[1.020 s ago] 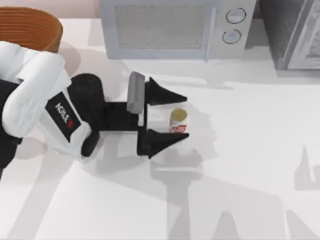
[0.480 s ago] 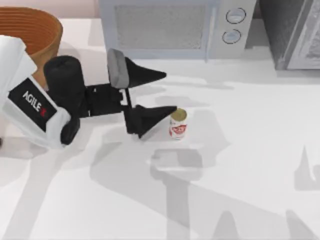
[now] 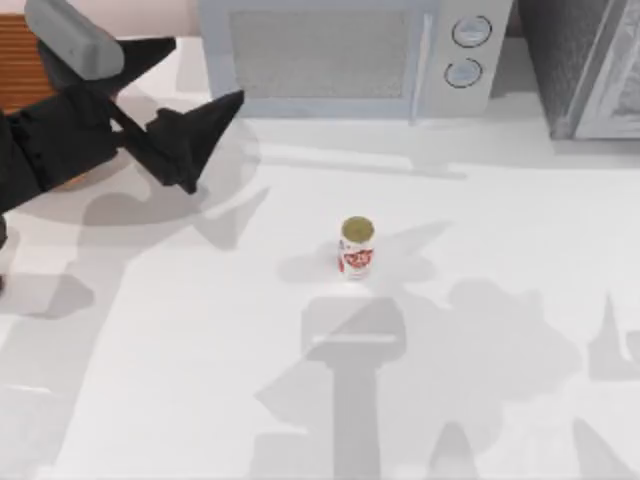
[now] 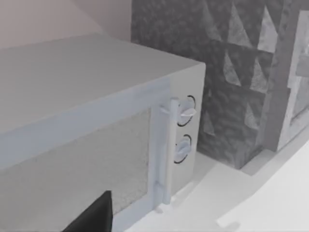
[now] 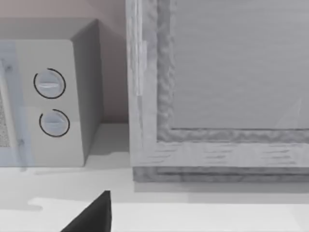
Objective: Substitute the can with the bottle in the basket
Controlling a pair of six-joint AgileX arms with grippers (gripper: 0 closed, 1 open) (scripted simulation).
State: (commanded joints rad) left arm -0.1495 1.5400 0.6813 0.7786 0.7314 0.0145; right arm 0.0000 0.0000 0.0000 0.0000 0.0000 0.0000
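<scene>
The can, white with red marks and a dull gold top, stands upright alone on the white table near its middle. My left gripper hangs open and empty at the table's far left, well away from the can and raised above the table. Behind that arm, at the far left corner, a slice of the basket shows its ribbed orange-brown inside. The bottle is out of view. My right gripper is parked off to the right, its wrist camera facing the back wall.
A grey microwave with two knobs stands along the back edge. A dark speckled cabinet fills the back right corner. Arm shadows fall across the white table in front of the can.
My left gripper has drawn back from around the can, risen, and swung to the far left near the basket. The can has stayed upright in place.
</scene>
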